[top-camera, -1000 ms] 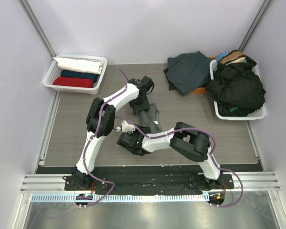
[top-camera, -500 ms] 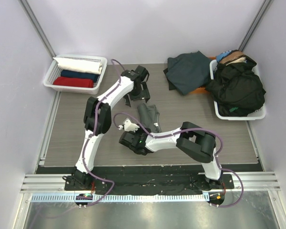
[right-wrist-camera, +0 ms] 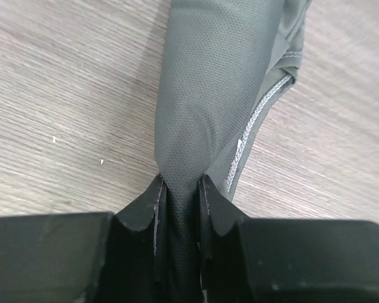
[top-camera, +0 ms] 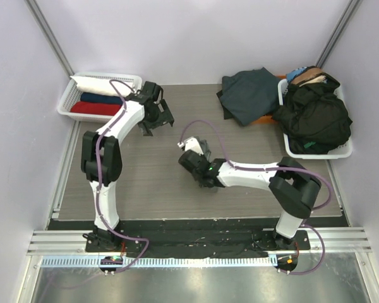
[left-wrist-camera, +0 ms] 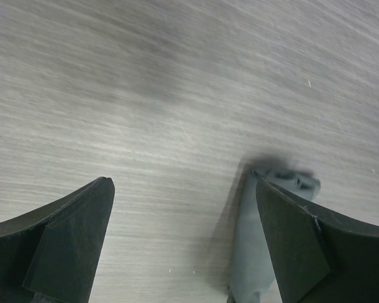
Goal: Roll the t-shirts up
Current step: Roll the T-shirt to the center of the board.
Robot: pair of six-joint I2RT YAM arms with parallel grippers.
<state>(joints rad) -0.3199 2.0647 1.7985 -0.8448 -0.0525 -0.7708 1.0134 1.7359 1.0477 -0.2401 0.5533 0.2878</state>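
Observation:
A grey-green t-shirt [right-wrist-camera: 221,95], rolled into a narrow bundle, lies on the wood-grain table. My right gripper [right-wrist-camera: 180,183] is shut on its near end. From above, the right gripper [top-camera: 192,161] sits mid-table and covers most of that roll. My left gripper [top-camera: 156,125] hangs open over bare table near the left basket, nothing between its fingers [left-wrist-camera: 82,233]. A dark teal t-shirt [top-camera: 249,95] lies spread at the back right. A black t-shirt heap [top-camera: 312,117] fills the right basket. Rolled white [top-camera: 104,85], navy [top-camera: 104,99] and red [top-camera: 96,108] t-shirts lie in the left basket.
The white lattice left basket [top-camera: 66,104] stands at the back left corner, the right basket [top-camera: 341,151] along the right wall. Something orange [top-camera: 262,120] pokes out under the teal shirt. Pale walls close in on three sides.
My left gripper opened, let go of the grey-green roll and swung back-left toward the left basket. My right gripper turned nearly in place with the roll's end pinched in it.

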